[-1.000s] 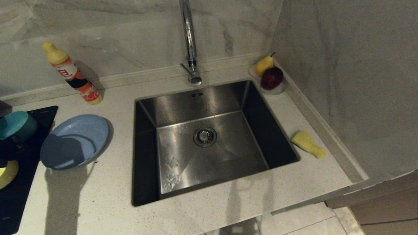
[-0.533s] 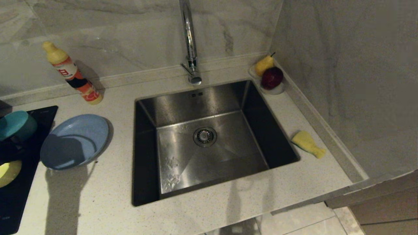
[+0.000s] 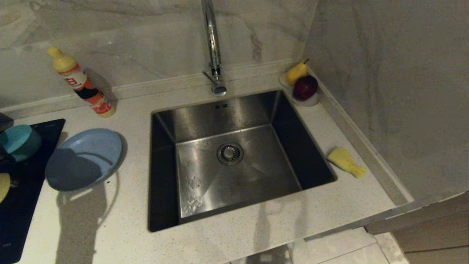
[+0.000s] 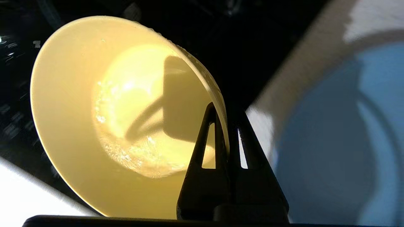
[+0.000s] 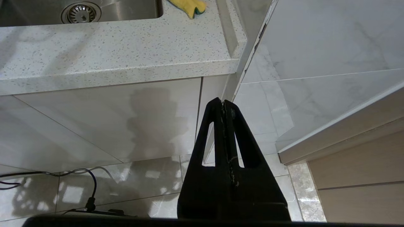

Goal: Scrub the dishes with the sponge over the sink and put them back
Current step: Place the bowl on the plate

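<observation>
While the left end effector [image 4: 225, 126] pinches the rim of the pale yellow round plastic bowl [image 4: 104, 119], the right end effector [image 5: 224, 108] hangs pressed together below the tabletop edge.

The bowl is tipped so its opening faces the wrist camera, with wet droplets glinting in its bottom; one finger [image 4: 206, 138] lies inside the wall and the other outside. Beside it sits the wide flat light-blue plate [image 3: 86, 157] on the speckled white tabletop [image 3: 234, 238], and the teal-blue bowl [image 3: 18, 141] stands on the black cooktop [image 3: 22, 212]. The small yellow sponge [image 3: 345, 162], long axis running along the right rim of the square steel sink [image 3: 234, 161], lies well apart from both end effectors.
</observation>
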### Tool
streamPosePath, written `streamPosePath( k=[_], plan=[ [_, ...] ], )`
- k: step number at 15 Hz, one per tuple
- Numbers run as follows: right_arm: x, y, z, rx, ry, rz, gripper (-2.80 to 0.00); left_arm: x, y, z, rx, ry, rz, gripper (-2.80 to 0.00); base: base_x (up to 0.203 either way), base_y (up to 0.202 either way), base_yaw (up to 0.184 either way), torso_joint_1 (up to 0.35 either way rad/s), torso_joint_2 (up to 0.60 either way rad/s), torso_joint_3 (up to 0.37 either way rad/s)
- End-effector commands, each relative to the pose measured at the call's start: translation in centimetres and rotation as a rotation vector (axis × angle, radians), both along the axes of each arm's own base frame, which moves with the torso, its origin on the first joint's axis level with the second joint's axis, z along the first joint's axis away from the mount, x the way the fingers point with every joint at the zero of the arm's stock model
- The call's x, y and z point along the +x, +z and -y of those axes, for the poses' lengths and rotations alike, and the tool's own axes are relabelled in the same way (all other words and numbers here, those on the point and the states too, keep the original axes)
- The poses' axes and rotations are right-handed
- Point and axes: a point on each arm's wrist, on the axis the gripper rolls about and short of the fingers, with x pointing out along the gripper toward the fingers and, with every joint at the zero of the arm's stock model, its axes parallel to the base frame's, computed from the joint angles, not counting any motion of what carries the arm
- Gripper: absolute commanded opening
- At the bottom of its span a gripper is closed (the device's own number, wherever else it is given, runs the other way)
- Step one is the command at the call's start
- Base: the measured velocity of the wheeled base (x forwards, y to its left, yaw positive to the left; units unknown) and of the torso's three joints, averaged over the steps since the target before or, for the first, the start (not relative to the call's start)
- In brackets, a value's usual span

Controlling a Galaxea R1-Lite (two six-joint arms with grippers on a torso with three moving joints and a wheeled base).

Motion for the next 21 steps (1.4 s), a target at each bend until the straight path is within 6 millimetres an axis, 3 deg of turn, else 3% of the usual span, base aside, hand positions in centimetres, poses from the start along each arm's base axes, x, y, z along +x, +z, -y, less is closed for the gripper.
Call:
streamPosePath(
  k=[1,3,7,14,21],
  plan=[
    [0.0,0.0,0.0,-0.001,0.001,-0.001,-2.80,-2.6,3.8,2.6,0.038,-0.025,0.065,-2.80,0.000,0.000,0.000,0.000,0.00,0.000],
    [0.0,0.0,0.0,-0.001,0.001,-0.001,-2.80,-3.1,5.7,5.8,0.043,-0.111,0.096,-2.80,0.000,0.000,0.000,0.000,0.00,0.000],
    [0.0,0.0,0.0,-0.001,0.001,-0.001,-2.80,-1.1,6.9,11.1,0.059,-0.246,0.103,-2.80,0.000,0.000,0.000,0.000,0.00,0.000],
    [0.0,0.0,0.0,-0.001,-0.001,-0.001,-2.80,6.7,2.0,13.4,0.072,-0.253,0.018,-2.80,0.000,0.000,0.000,0.000,0.00,0.000],
    [0.0,0.0,0.0,-0.002,0.001,-0.001,-2.80,8.9,0.3,14.0,0.112,-0.235,0.005,-2.80,0.000,0.000,0.000,0.000,0.00,0.000]
  ],
)
